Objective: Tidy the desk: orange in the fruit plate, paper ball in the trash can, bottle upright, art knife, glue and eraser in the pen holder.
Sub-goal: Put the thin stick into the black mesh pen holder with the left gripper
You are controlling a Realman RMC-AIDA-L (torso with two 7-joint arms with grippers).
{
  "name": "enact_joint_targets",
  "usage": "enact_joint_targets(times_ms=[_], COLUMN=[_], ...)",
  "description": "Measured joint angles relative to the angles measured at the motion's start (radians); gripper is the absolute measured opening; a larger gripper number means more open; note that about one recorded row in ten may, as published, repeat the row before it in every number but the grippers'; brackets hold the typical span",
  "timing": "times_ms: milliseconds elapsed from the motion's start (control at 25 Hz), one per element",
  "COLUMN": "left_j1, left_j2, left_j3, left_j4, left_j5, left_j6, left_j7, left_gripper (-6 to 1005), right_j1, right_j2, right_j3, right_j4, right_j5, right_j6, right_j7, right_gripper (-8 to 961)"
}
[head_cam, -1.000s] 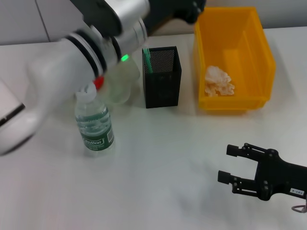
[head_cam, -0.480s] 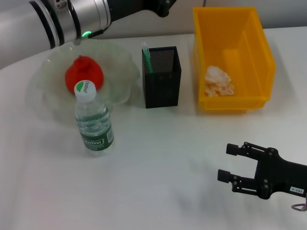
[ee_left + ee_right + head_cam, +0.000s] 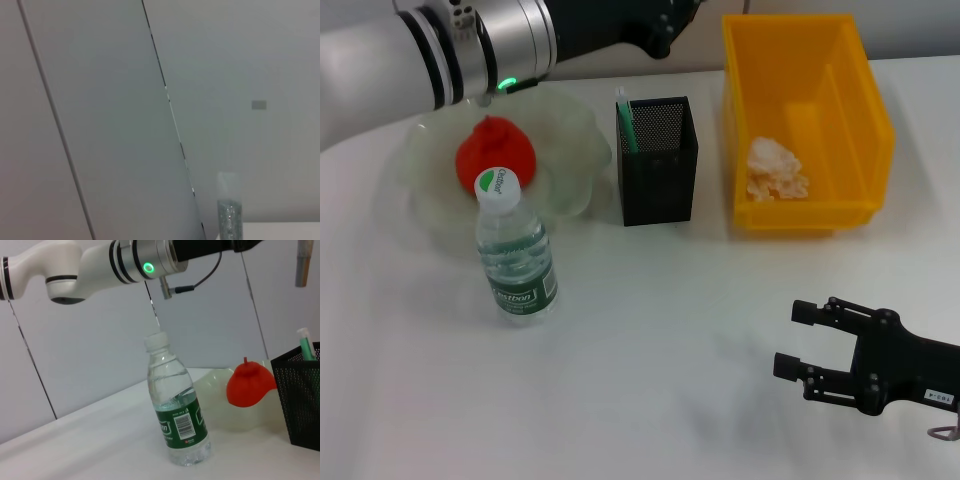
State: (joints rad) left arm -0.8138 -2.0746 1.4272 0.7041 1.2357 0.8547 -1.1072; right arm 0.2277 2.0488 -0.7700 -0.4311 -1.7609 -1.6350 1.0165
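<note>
The orange (image 3: 496, 150) lies in the clear fruit plate (image 3: 570, 130). In front of the plate, the bottle (image 3: 515, 258) stands upright. A black mesh pen holder (image 3: 658, 175) holds a green stick with a white tip (image 3: 625, 125). The paper ball (image 3: 777, 170) rests in the yellow trash can (image 3: 865, 110). My left arm (image 3: 500, 45) crosses the top of the head view, its gripper past the edge. A grey glue stick (image 3: 303, 262) hangs in the air above the holder and also shows as the glue (image 3: 229, 212) in the left wrist view. My right gripper (image 3: 794, 340) is open low at the right. The eraser is out of view.
White tabletop stretches between the bottle and my right gripper. A white wall with panel seams (image 3: 170, 100) stands behind the desk. The yellow bin sits right beside the pen holder.
My left arm has moved back from over the plate and bottle, uncovering the orange. The right gripper has not moved.
</note>
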Motion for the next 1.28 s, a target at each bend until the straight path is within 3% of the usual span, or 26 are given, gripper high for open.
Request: enact_joint_targets(times_ms=[360, 1280], left_j1=[-0.011, -0.012], left_j2=[-0.006, -0.005], left_j3=[0.021, 0.092], left_j4=[-0.056, -0.068], left_j5=[-0.003, 0.0], left_j6=[-0.007, -0.06], left_j7=[0.003, -0.006], left_gripper=[181, 226], right_j1=[0.005, 0.007], right_j2=[0.001, 0.002], right_j3=[0.0, -0.008], right_j4=[0.004, 0.005], right_j5=[0.001, 0.002], right_j6=[0.001, 0.001], right_j7=[0.0, 0.013], right_gripper=[783, 783])
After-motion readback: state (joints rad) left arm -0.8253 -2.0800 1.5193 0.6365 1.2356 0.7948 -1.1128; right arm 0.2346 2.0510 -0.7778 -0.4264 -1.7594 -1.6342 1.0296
